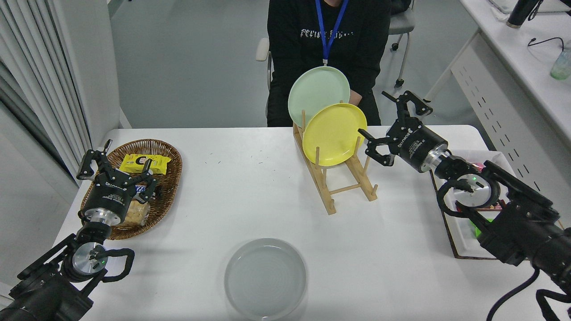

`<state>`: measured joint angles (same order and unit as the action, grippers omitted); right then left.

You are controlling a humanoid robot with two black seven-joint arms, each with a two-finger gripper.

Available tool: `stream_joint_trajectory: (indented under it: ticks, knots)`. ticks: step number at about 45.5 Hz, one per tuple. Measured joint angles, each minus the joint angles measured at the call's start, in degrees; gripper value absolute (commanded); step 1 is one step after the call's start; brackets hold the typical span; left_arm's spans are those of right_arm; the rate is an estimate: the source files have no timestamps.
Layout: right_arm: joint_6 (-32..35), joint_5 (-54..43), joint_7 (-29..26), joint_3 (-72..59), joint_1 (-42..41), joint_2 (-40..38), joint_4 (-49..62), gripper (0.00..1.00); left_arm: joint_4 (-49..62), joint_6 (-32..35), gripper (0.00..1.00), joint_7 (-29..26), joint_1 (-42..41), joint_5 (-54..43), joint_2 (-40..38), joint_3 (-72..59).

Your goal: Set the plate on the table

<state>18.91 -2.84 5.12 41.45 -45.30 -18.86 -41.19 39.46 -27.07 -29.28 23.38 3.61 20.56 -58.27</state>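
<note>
We find the plate [265, 278] lying flat on the table, so placement looks complete. The right end effector [395, 125], fingers spread and empty, hovers beside the rack [339, 187]; we judge only withdrawal remains.

Bare table [232, 196] between basket [167, 187] and rack [343, 189]
</note>
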Motion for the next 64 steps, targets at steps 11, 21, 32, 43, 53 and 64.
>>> stream_joint_trajectory:
  ticks: [11,21,32,43,53,64]
  knots:
    - [0.01,-0.73,3.38,0.51,0.32,-0.48,6.38,1.0,0.0,0.0,0.98,0.0,0.0,-0.01,0.0,0.0]
    - [0.0,-0.55,8.17,1.98,1.59,-0.43,9.96,1.0,0.0,0.0,0.98,0.0,0.0,-0.01,0.0,0.0]
    - [0.05,-0.5,10.22,2.2,3.22,0.53,12.83,1.0,0.0,0.0,0.98,0.0,0.0,-0.01,0.0,0.0]
    - [0.1,-0.56,11.25,1.67,4.17,2.65,14.42,1.0,0.0,0.0,0.98,0.0,0.0,-0.01,0.0,0.0]
    - [0.01,-0.5,11.45,1.45,5.03,5.37,15.24,1.0,0.0,0.0,0.98,0.0,0.0,0.0,0.0,0.0]
    - [0.03,-0.45,11.55,1.38,5.46,8.21,17.77,1.0,0.0,0.0,0.98,0.0,0.0,-0.01,0.0,0.0]
